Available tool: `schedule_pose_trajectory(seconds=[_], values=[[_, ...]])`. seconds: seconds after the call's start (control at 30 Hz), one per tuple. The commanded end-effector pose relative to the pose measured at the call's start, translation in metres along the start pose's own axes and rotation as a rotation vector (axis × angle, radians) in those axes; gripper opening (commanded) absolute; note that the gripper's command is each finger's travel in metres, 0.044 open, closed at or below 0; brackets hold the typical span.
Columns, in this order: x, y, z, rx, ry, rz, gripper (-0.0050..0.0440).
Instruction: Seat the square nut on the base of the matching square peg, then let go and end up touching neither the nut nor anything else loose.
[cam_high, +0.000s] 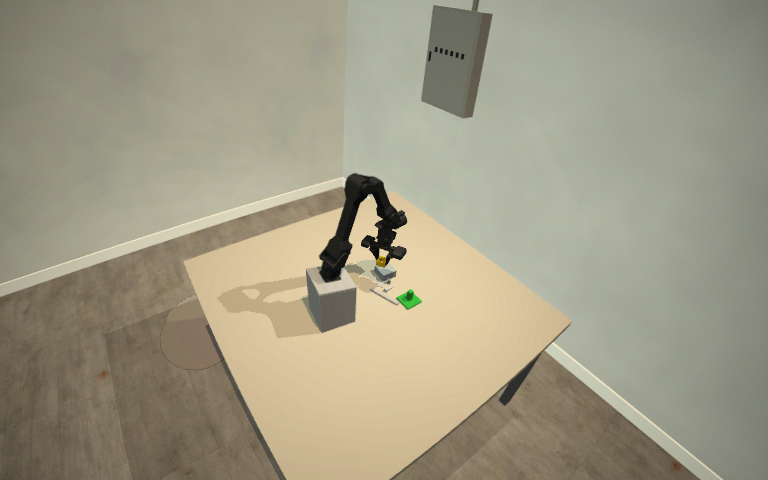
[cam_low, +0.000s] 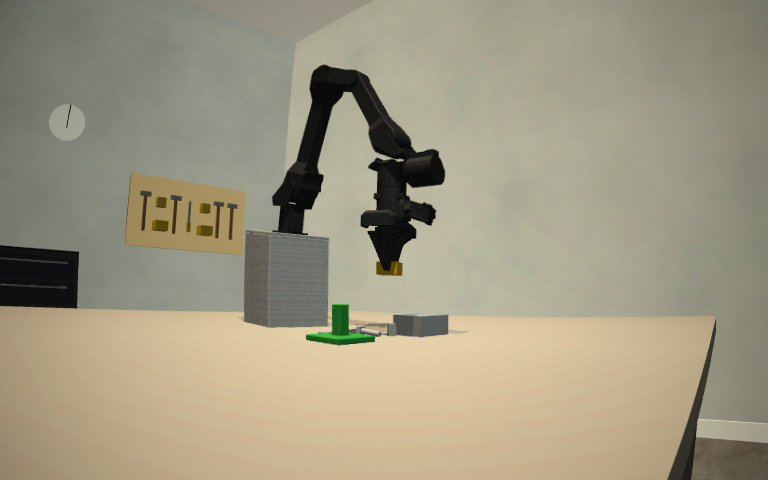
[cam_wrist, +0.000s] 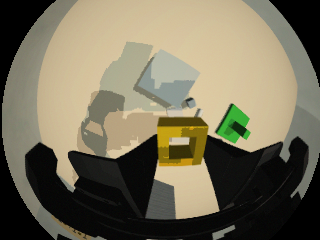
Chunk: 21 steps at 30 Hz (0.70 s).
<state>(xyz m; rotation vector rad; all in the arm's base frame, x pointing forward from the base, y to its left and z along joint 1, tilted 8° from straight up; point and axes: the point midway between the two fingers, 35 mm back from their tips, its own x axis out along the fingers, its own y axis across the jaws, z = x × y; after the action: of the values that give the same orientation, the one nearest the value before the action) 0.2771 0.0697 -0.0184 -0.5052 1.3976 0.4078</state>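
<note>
My gripper is shut on the yellow square nut and holds it well above the table. The nut also shows in the top view and in the wrist view, where its square hole faces the camera between my two dark fingers. The green square peg stands upright on its flat green base, lower and to the left of the nut. The peg also shows in the top view and at the right in the wrist view.
A grey block lies on the table roughly under the nut. A small grey bolt-like piece lies between it and the peg. The arm's grey pedestal stands behind the peg.
</note>
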Motion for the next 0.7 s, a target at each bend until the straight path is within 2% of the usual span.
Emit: schedule_pose_trajectory(seconds=[0.0, 0.67], values=[[0.003, -0.014, 0.001, 0.043, 0.003, -0.001, 0.0000], [0.013, -0.071, -0.012, 0.230, 0.023, 0.007, 0.0000]])
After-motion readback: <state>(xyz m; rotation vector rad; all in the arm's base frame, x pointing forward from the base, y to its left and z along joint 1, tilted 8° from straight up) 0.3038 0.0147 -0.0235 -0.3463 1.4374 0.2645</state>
